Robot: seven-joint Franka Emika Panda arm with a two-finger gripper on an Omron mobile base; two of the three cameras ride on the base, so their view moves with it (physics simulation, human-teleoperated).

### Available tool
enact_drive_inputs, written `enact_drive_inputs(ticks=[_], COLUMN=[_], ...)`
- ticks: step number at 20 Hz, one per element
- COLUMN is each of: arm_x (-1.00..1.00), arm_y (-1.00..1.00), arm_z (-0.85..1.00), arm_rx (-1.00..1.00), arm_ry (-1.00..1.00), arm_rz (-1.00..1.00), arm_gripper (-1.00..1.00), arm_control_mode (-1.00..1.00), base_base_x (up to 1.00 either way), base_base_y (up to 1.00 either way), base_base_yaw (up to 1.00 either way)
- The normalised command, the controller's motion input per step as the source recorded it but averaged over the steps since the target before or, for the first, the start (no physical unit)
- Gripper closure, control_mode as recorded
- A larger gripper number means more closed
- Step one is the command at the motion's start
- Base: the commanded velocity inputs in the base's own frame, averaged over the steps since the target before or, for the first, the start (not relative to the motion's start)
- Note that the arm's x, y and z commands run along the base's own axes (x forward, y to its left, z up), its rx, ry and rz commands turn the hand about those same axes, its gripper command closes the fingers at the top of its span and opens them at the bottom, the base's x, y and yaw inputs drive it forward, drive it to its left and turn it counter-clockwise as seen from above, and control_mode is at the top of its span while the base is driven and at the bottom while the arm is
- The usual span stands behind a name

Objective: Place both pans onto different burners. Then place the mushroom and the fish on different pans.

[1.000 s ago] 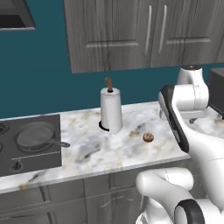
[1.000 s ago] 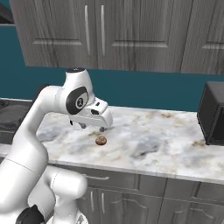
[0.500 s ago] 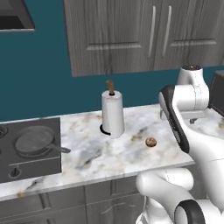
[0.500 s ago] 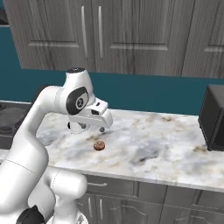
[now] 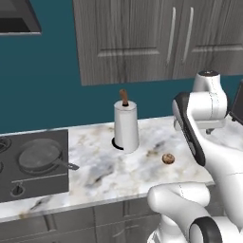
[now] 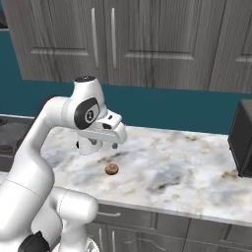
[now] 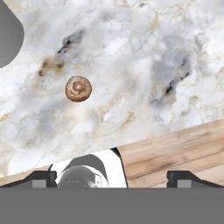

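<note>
Left base view: we see a marbled white-grey worktop point(image 5: 109, 175), veined and glossy. At its left end sits a dark grey cooktop point(image 5: 28, 182) with a shallow round dark pan point(image 5: 39, 155) on a burner, rim slightly raised. Its thin straight handle runs right and slightly near, so the pan's long axis lies roughly left-right. Mid-worktop stands a white cylindrical paper towel roll point(image 5: 126, 127) on a brown post, upright. The mushroom point(image 5: 168, 158) is a small round brown lump on bare marble, right of the roll and nearer to us, well apart from the pan. Grey wood-grain cabinets point(image 5: 156, 38) hang above a teal wall.

Right base view: we see the mushroom point(image 6: 111, 169) on the worktop point(image 6: 187, 167), just below and near the arm's hand. A dark boxy appliance point(image 6: 242, 139) sits at the far right.

Hand view: we look straight down on the mushroom point(image 7: 78, 89), a round domed cap, reddish-brown with a paler centre; no clear long axis. The gripper point(image 7: 111, 177) is spread wide, its dark tips at opposite sides, holding nothing, above the marble and clear of the mushroom.
</note>
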Motion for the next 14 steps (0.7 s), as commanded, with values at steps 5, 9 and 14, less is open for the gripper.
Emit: enact_drive_inputs(ticks=[5,9,14], arm_x=[0.00,0.37,0.58], arm_y=[0.00,0.00,0.00], arm_z=[0.00,0.00,-0.03], arm_rx=[0.00,0.00,0.02], arm_ry=[0.00,0.00,0.00], arm_rz=[0.00,0.00,0.00], arm_gripper=[-1.00,-1.00,-1.00], arm_control_mode=[1.00,-1.00,-1.00], base_base_x=[0.47,0.13,0.00], base_base_y=[0.00,0.00,0.00], base_base_yaw=[0.00,0.00,0.00])
